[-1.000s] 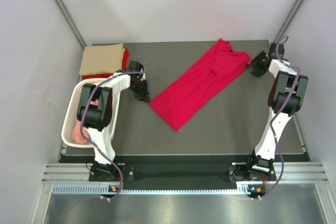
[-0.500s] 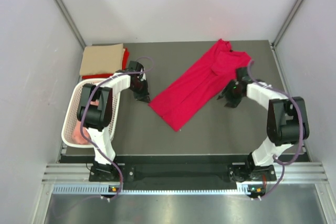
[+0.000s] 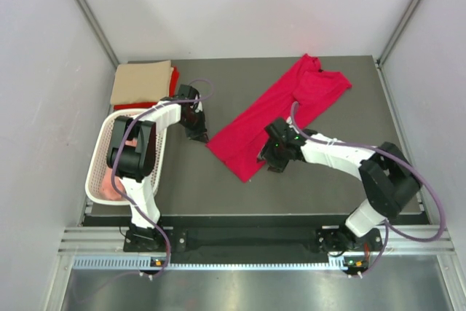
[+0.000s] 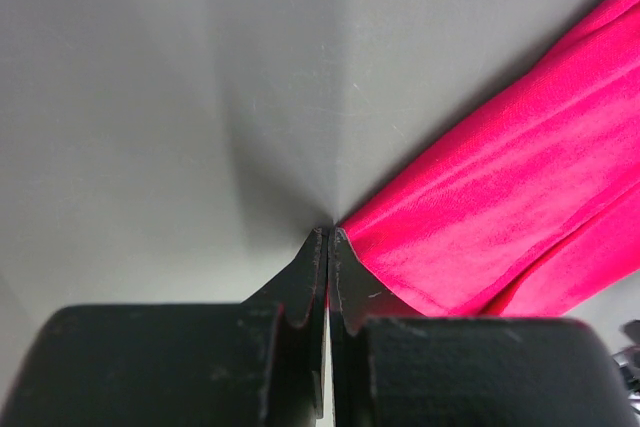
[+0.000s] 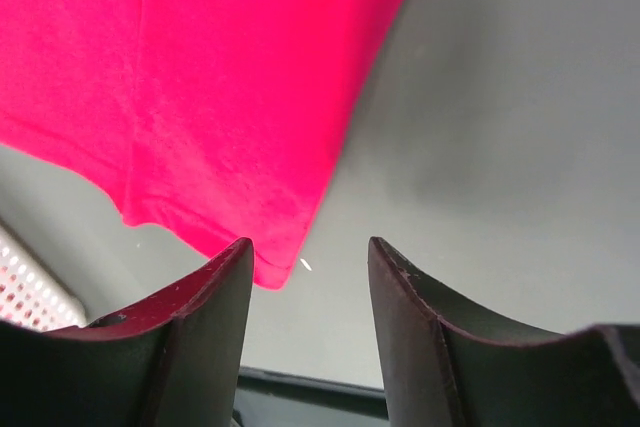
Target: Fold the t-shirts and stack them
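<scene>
A crimson red t-shirt point(image 3: 280, 111) lies folded lengthwise in a long diagonal strip on the dark table. My left gripper point(image 3: 198, 135) is shut at the strip's near-left hem corner; in the left wrist view the shirt point(image 4: 500, 217) starts right at the closed tips point(image 4: 328, 232), with red showing between the jaws. My right gripper point(image 3: 268, 159) is open and empty just above the near-right hem corner. In the right wrist view that corner point(image 5: 272, 272) lies between the fingers, close to the left one point(image 5: 215, 292).
A folded tan shirt point(image 3: 140, 81) lies on a folded red one point(image 3: 174, 78) at the back left. A white mesh basket point(image 3: 100, 152) at the left edge holds a salmon pink shirt point(image 3: 109, 183). Grey walls enclose the table.
My right arm has swung from the back right corner to the shirt's near hem, its gripper open. The left arm and the shirt have not moved.
</scene>
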Controlling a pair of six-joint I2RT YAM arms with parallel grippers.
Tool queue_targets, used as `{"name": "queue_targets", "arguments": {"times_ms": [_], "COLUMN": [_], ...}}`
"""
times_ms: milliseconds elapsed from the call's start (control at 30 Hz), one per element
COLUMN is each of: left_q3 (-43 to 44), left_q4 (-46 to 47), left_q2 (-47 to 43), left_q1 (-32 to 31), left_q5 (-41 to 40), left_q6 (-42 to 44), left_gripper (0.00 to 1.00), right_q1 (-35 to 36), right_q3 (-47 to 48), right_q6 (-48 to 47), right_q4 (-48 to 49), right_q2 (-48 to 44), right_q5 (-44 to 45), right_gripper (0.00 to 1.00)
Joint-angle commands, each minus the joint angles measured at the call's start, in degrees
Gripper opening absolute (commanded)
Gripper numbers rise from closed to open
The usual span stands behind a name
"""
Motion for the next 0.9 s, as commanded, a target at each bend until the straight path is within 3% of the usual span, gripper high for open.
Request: {"name": "queue_targets", "arguments": {"times_ms": [0,633,867], "left_q3": [-1.2,-2.0,-2.9], "left_q4": [-3.2,-2.8,-3.1], "left_q2": [1.4,0.9,-0.1], "left_q1": [-0.4,-0.5,-0.8], "left_q5": [-1.5,-1.6,-2.2], "left_q6": [1.3,0.9,0.9], "left_gripper": [0.0,0.0,0.0], "right_q1": [4.0,13.8,13.9], "right_q3": [4.1,7.9,7.0], "right_q6": [5.6,12.4,11.7], "right_q4": [2.0,1.1,1.9], "right_q2": [3.3,11.0,12.1], "right_q5": [3.0,8.6,9.7], "right_gripper": [0.5,0.47,0.4]}}
